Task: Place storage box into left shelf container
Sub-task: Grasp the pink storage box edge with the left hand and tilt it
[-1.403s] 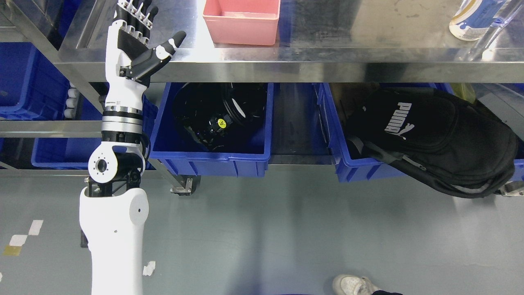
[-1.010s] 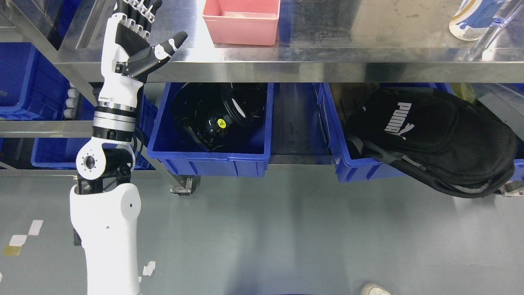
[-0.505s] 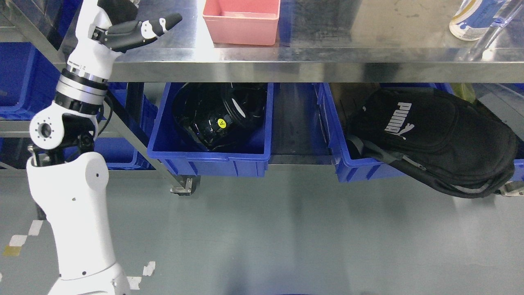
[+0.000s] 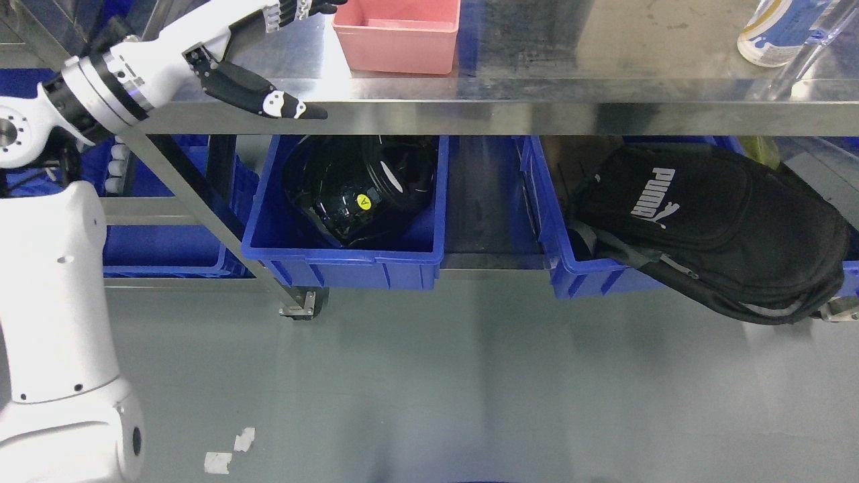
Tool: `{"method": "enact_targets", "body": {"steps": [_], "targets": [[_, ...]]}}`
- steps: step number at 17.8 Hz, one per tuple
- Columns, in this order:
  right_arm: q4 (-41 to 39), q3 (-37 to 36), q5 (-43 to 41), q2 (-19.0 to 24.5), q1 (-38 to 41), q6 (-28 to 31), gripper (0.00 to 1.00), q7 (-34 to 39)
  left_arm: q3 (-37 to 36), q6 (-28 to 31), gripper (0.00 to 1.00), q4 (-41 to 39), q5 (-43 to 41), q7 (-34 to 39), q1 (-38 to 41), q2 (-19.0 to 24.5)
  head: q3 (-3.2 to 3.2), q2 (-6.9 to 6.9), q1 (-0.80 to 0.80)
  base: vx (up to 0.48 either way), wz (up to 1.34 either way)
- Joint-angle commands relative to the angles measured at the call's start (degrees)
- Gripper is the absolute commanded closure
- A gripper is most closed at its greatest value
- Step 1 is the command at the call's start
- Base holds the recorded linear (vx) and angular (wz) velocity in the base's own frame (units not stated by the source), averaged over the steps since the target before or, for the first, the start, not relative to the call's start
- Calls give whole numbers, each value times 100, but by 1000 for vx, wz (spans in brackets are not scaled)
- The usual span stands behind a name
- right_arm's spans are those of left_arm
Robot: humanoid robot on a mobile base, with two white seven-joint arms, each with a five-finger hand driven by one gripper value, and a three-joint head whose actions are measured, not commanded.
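The left hand (image 4: 258,50) is spread open and holds nothing, just beside the pink storage box (image 4: 397,35) on the steel shelf top (image 4: 537,100); it should grip the rim snugly, lift level, then lower it into the left blue bin (image 4: 342,258).

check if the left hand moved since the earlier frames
Yes. The left hand has swung from upright at the steel shelf edge to reaching right across its top, fingers spread, near the pink storage box, which stayed put.
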Motion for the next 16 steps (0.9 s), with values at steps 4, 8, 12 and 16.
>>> {"method": "enact_targets", "body": {"steps": [4, 8, 12, 16], "targets": [[-100, 0, -123, -100, -26, -15, 0, -1, -1702, 14, 0, 1299, -768, -96, -1119, 326, 0, 0, 0, 0, 0], [-100, 0, -123, -100, -27, -23, 0, -1, -1959, -3, 2, 2037, -1101, -87, -1656, -8, 0, 0, 0, 0, 0], [-100, 0, -123, -100, -18, -23, 0, -1, -2055, 49, 3, 2153, -1480, -122, -1648, -210, 0, 0, 0, 0, 0], [-100, 0, -123, -100, -27, -15, 0, -1, -2196, 49, 5, 2328, -1541, -122, -1639, -368, 0, 0, 0, 0, 0]]}}
